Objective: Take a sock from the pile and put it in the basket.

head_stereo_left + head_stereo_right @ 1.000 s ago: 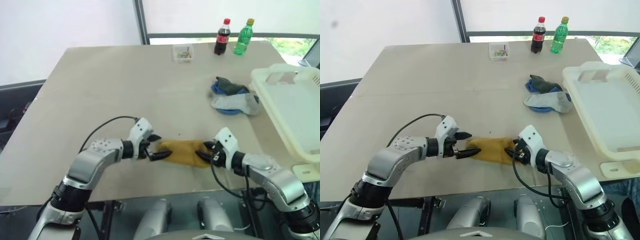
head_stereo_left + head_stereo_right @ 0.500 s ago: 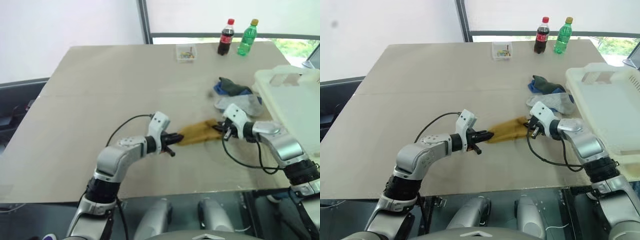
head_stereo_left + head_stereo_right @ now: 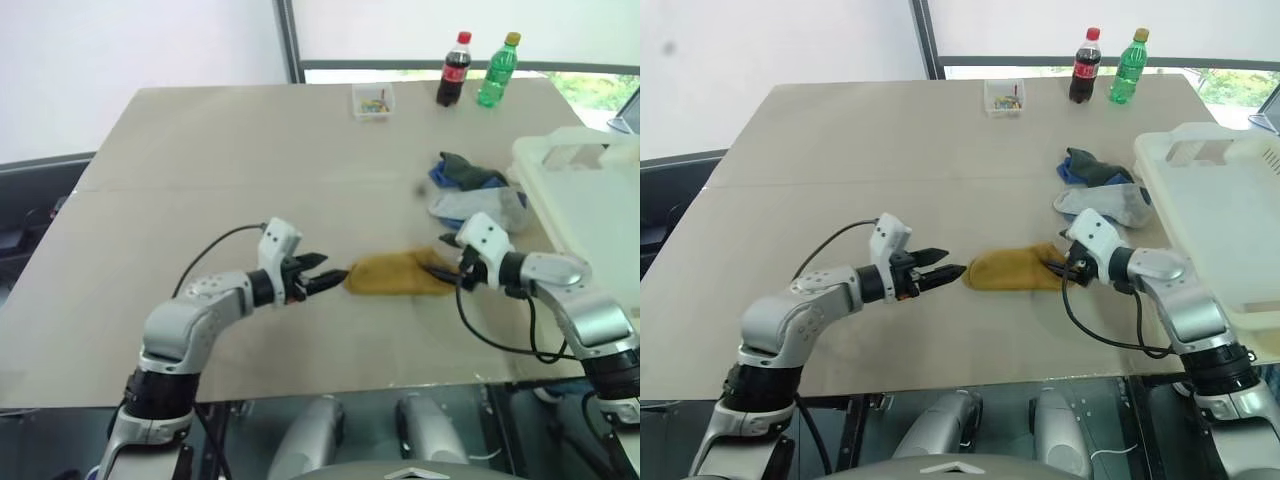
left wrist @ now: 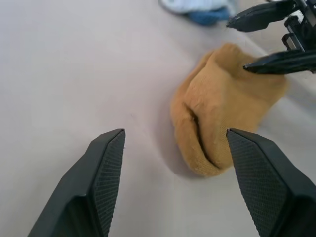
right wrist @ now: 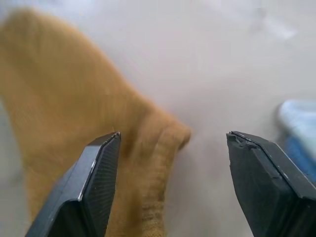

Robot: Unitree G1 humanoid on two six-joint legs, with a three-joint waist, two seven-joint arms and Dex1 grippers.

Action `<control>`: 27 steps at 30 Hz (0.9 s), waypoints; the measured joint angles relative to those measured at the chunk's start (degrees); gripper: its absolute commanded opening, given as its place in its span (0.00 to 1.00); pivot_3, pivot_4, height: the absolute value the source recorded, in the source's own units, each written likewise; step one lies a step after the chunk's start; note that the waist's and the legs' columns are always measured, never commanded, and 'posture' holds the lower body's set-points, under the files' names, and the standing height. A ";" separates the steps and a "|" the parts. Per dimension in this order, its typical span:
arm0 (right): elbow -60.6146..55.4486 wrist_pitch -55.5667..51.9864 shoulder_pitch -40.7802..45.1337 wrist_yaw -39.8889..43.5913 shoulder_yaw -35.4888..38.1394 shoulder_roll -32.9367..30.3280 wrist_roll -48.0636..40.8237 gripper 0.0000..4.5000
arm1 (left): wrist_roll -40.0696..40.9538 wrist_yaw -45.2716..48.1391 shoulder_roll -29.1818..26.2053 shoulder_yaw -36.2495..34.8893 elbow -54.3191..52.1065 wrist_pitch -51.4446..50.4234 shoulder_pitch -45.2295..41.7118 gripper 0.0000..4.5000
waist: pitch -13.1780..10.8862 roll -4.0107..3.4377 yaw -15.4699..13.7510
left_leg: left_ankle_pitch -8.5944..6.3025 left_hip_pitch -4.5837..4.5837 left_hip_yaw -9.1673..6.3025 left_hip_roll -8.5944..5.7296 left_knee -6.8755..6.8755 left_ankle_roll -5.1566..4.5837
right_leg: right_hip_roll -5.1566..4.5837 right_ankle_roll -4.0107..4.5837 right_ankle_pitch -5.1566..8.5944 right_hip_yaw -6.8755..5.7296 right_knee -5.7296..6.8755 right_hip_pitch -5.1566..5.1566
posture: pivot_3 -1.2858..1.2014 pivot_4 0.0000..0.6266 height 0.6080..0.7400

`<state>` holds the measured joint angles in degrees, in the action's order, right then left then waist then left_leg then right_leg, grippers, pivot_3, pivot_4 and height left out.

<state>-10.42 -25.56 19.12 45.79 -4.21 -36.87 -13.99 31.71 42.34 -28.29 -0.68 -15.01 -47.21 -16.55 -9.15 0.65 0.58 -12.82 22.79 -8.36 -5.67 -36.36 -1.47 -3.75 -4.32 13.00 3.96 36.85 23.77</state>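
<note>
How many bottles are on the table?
2. The cola bottle and the green bottle stand side by side at the table's far edge, the green one nearer the basket side. None seem hidden.

Big tan table (image 3: 200, 150) in the middle, with a thin line across its top. Behind it a plain white wall (image 3: 130, 40) and a dark post (image 3: 289, 40) going up. A window (image 3: 450, 30) at the back – bright light coming in, a bit of green outside. At the far edge a cola bottle (image 3: 452, 69), a green bottle (image 3: 498, 70) and a small clear box (image 3: 372, 101) – well apart from the near edge. Dark floor (image 3: 30, 210) on the left.
</note>
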 measured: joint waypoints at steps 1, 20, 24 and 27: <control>-1.67 0.06 -1.03 0.36 1.48 -0.04 -1.35 0.45 | 0.06 1.03 -0.05 -0.05 -0.04 1.41 0.37 0.78 | 0.00 0.00 -0.15 | 0.00 0.01 -0.02 0.00 0.00 0.00 | -0.01 0.00 0.00 -0.03 -0.01 -0.01 | 0.52 0.24 0.99; 6.67 8.75 -3.91 1.03 -6.54 3.34 6.11 0.01 | -2.31 1.45 -1.79 7.34 2.40 -2.64 -0.64 0.78 | 0.11 0.06 0.13 | 0.00 -0.38 0.01 0.03 -0.02 -0.02 | 0.10 -0.01 0.00 -0.01 0.02 -0.28 | 0.52 0.24 0.99; 5.69 7.68 -3.85 0.85 -6.97 4.16 6.92 0.01 | -1.02 3.66 0.43 8.27 4.79 -3.10 -3.24 0.78 | 0.12 0.08 0.35 | 0.00 -0.35 0.02 0.07 -0.06 -0.01 | 0.16 -0.01 0.00 0.03 0.07 -0.26 | 0.52 0.24 0.99; 3.75 5.72 -4.13 0.25 -7.08 4.62 7.13 0.01 | -0.46 6.78 1.23 8.52 5.11 -0.92 -5.50 0.78 | 0.12 0.08 0.39 | 0.01 -0.32 0.02 0.10 -0.06 0.00 | 0.16 0.01 0.00 0.04 0.08 -0.22 | 0.52 0.24 0.99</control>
<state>-6.68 -19.84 14.98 46.04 -11.29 -32.24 -6.86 31.26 49.12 -27.06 7.83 -9.90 -48.12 -22.06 -9.03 0.72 0.96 -12.82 22.48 -8.34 -5.58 -36.42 -1.47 -3.59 -4.31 12.99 3.99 36.93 23.55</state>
